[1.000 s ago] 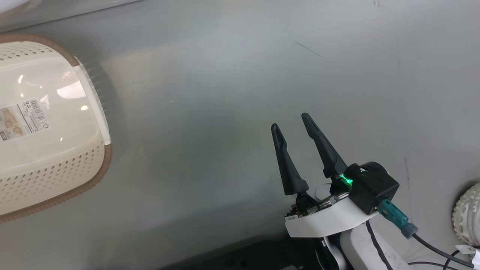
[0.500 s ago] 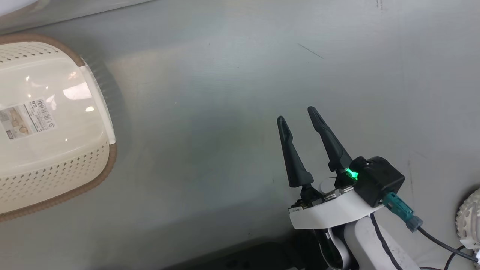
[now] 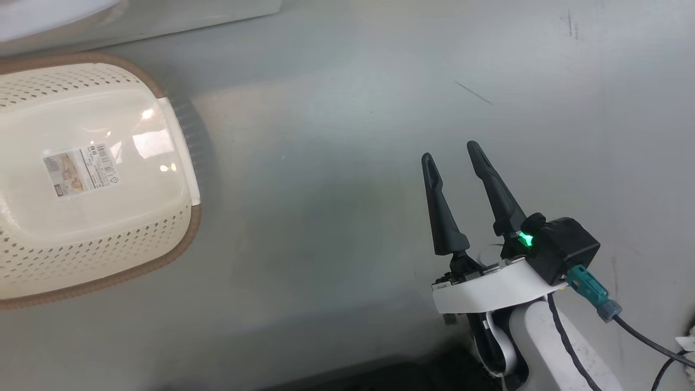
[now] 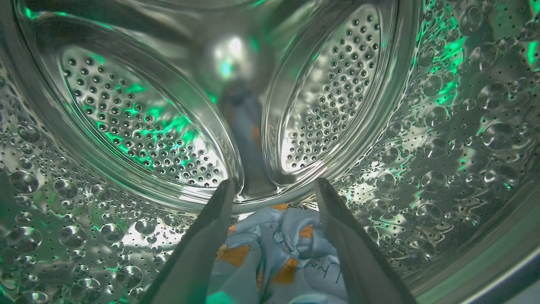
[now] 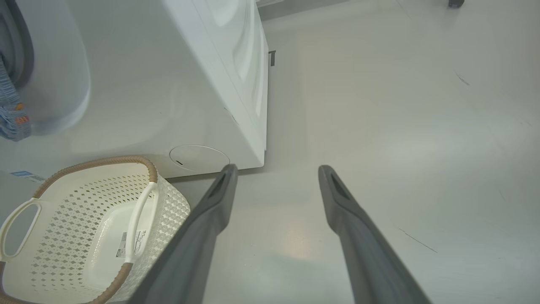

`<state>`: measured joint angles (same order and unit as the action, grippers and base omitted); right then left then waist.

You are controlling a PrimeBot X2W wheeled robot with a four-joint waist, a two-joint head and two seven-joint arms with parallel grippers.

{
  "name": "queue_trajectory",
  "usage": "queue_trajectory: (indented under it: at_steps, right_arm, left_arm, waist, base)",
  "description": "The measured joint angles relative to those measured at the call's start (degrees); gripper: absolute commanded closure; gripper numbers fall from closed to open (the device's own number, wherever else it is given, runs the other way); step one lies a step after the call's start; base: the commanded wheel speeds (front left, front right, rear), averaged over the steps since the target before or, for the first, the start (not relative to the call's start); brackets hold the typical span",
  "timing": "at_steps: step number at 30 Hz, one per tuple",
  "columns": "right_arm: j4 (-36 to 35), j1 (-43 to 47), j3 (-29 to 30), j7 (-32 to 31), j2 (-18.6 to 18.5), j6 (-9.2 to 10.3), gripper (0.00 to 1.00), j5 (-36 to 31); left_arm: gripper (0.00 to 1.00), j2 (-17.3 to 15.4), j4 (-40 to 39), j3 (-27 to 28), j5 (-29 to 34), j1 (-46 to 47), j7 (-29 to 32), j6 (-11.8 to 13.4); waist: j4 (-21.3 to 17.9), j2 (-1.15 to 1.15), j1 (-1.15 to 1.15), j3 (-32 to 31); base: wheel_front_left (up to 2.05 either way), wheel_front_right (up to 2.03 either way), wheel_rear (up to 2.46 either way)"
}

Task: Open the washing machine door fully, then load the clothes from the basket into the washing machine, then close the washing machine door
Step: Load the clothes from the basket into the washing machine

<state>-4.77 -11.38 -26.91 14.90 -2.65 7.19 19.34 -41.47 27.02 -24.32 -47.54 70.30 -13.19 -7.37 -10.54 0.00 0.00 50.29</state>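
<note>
**ITEM:** the clothes (image 4: pixel 274 257). Light blue fabric printed with orange figures.
- Location: bunched on the floor of the steel drum (image 4: pixel 139 126), at 6 o'clock in the left wrist view.
- Handling (judged): light, soft and limp. Will drape and trail, and may catch at the drum's mouth. Not fragile.
- Best hold: pinch a raised fold at the top of the bunch, not a flat edge.

**NEAREST:** left gripper (image 4: pixel 274 182), inside the drum. Fingers are spread wide. The bunch lies below and between them, unpinched.

**ALSO:** a strip of blue cloth (image 5: pixel 10 114) at 9 o'clock in the right wrist view, by the opening of the washing machine (image 5: pixel 211 84). Whether it hangs free or is caught, I cannot tell.

**BASKET:** the basket (image 3: pixel 179 255), at 9 o'clock in the head view. Its bare bottom and label sticker show. It stands on the floor (image 3: pixel 326 163), just before the machine.

**OUTERMOST:** right gripper (image 3: pixel 449 152), at 4 o'clock in the head view. Fingers are wide apart, holding nothing, over the floor and well apart from the basket.
</note>
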Motion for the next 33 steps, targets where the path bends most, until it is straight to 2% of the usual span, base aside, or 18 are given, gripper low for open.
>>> queue_trajectory:
  at_steps: [9, 20, 33]
  right_arm:
    - [0.88, -0.27, 1.87, 0.0, -0.11, 0.0, 0.0, -1.16]
    - [1.66, -0.59, 2.12, 0.0, -0.18, 0.0, 0.0, -1.51]
    - [2.31, -0.79, 3.07, 0.0, -0.24, 0.0, 0.0, -1.51]
  left_arm:
    - [0.0, 2.04, 0.04, -1.79, -1.33, -1.8, -0.86, 0.0]
    - [0.0, 2.56, -0.6, -1.22, -3.02, -7.1, -1.33, 0.0]
    - [0.0, 5.97, -7.15, 5.36, -4.39, -14.82, -1.54, 0.0]
  waist:
    - [2.88, 0.0, 0.0, -2.21]
    - [5.42, 0.0, 0.0, -3.66]
    - [7.1, 0.0, 0.0, -5.13]
  base:
    - [0.0, 0.0, 0.0]
    - [0.0, 0.0, 0.0]
    - [0.0, 0.0, 0.0]
